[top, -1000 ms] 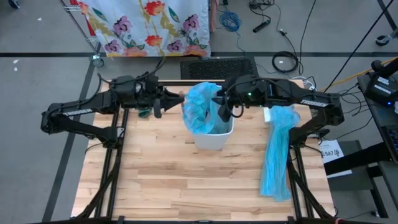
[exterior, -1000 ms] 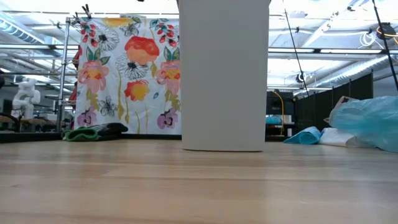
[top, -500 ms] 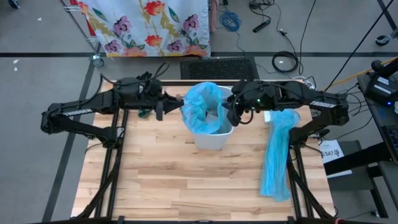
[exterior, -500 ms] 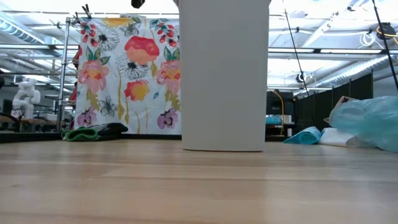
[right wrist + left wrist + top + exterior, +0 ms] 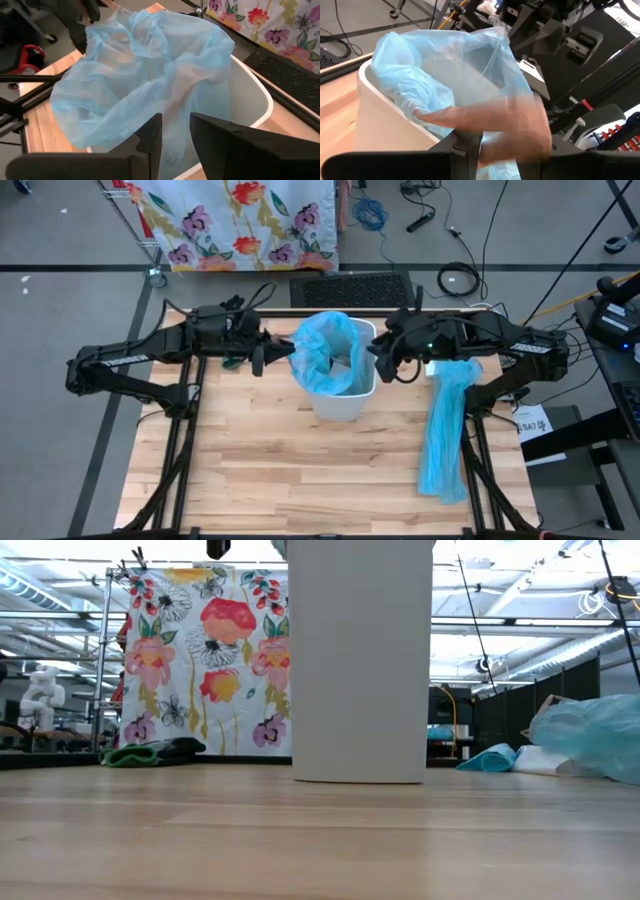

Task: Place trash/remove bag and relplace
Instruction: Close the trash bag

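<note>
While both arms' fingers flank it, the crumpled pale-blue bag [image 5: 328,352] spreads across the white bin [image 5: 345,404].

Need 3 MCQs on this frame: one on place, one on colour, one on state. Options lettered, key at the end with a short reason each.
1. Where does the loose light-blue bag lie?
A. On the table by the right arm
B. Inside the bin
C. On the floor

2. What colour is the bin?
A. Black
B. White
C. Red

3. How does the bag liner sit in the bin?
A. Folded flat beside the bin
B. Tied shut
C. Partly spread over the rim, bunched on the left gripper's side

Key:
1 A: the high view shows it stretched along the wooden table at the right arm's side.
2 B: both the high and low views show a white body.
3 C: the left gripper and right gripper flank the rim, the plastic heaped on one side with white rim bare on the other.
</note>
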Motion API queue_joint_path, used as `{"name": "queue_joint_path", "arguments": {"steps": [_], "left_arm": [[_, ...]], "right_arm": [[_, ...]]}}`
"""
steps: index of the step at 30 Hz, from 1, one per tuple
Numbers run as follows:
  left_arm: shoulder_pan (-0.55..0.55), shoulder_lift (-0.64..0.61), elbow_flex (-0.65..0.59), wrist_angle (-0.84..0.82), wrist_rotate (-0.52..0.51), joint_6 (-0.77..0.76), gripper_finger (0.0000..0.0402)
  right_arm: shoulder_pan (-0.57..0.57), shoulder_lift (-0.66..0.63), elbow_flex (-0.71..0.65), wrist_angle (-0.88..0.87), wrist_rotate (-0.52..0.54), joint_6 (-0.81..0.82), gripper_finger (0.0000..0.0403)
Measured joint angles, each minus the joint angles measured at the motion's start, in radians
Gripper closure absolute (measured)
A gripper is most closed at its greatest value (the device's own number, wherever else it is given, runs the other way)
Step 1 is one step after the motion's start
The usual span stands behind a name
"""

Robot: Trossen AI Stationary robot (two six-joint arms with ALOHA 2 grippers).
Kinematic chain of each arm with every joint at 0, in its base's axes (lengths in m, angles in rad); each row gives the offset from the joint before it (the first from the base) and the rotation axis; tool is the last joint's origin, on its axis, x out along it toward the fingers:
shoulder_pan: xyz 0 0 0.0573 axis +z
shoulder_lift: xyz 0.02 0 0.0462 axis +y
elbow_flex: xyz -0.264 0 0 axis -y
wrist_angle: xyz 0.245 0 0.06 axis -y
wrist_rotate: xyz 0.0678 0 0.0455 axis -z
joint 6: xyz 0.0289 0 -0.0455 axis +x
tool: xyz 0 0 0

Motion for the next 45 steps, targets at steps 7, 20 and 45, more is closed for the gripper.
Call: {"name": "queue_joint_path", "arguments": {"steps": [7, 20, 45], "left_arm": [[0.0, 0.0, 0.0, 0.004, 0.0, 0.027, 0.0301], [-0.001, 0.0, 0.0, 0.005, 0.0, 0.043, 0.0301], [-0.003, 0.069, 0.0, 0.16, 0.032, 0.042, 0.0301]], "right_arm": [[0.0, 0.0, 0.0, 0.047, 0.0, 0.0, 0.0309], [-0.034, -0.005, 0.0, -0.039, 0.105, 0.212, 0.031], [0.096, 0.169, 0.0, 0.135, -0.101, -0.042, 0.031]]}}
